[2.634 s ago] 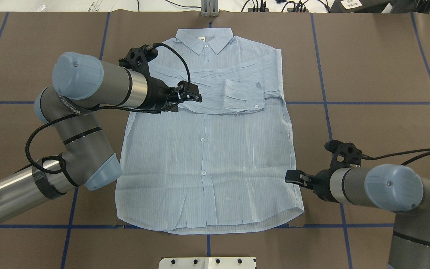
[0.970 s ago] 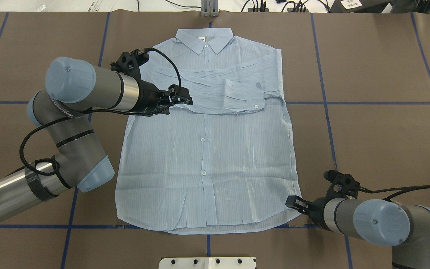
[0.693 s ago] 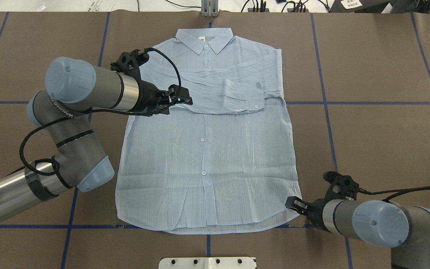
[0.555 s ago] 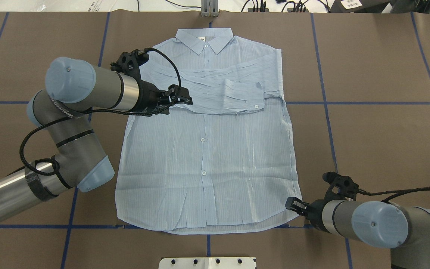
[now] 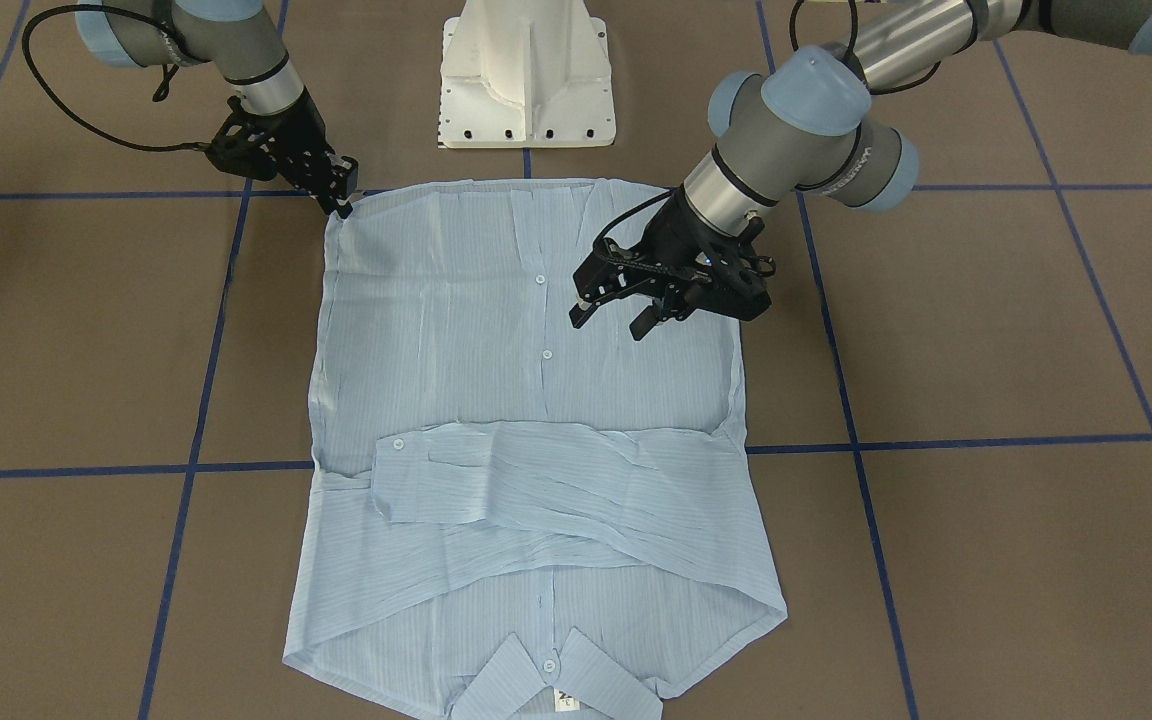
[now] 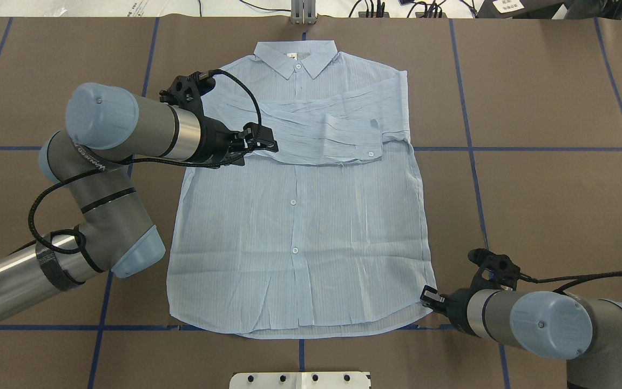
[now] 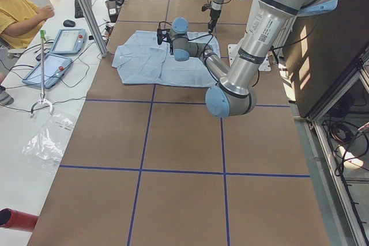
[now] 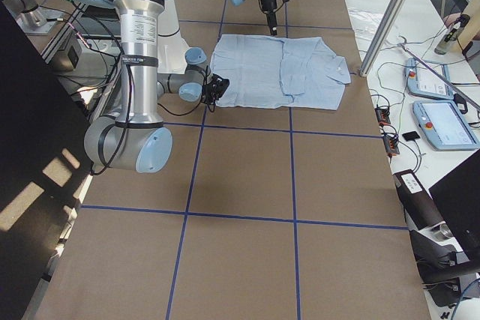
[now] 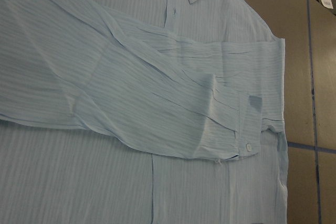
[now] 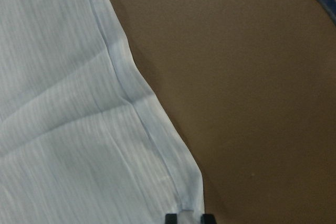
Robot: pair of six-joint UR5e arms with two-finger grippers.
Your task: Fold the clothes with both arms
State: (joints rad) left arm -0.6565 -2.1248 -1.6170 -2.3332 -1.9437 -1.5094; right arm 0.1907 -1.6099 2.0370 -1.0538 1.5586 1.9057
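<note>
The light-blue shirt (image 6: 300, 232) lies flat and buttoned on the brown table, collar (image 6: 296, 56) at the far side. Both sleeves are folded across the chest. My left gripper (image 5: 611, 320) is open and empty, and hovers above the shirt's left chest, near those sleeves (image 9: 157, 103). It also shows in the overhead view (image 6: 272, 145). My right gripper (image 6: 425, 295) is at the near right hem corner. In the right wrist view its fingertips (image 10: 169, 218) stand close together with the hem corner (image 10: 191, 200) between them. It also shows in the front view (image 5: 341, 203).
The white pedestal base (image 5: 526, 70) stands at the table's near edge, just behind the hem. Blue tape lines (image 6: 532, 148) cross the brown cover. A metal post (image 6: 303, 13) stands past the collar. An operator (image 7: 20, 15) and tablets (image 7: 69, 41) are beyond the far edge.
The left gripper drew back to the left and has since held still. The right gripper moved down to the hem corner, and its fingers narrowed around it.
</note>
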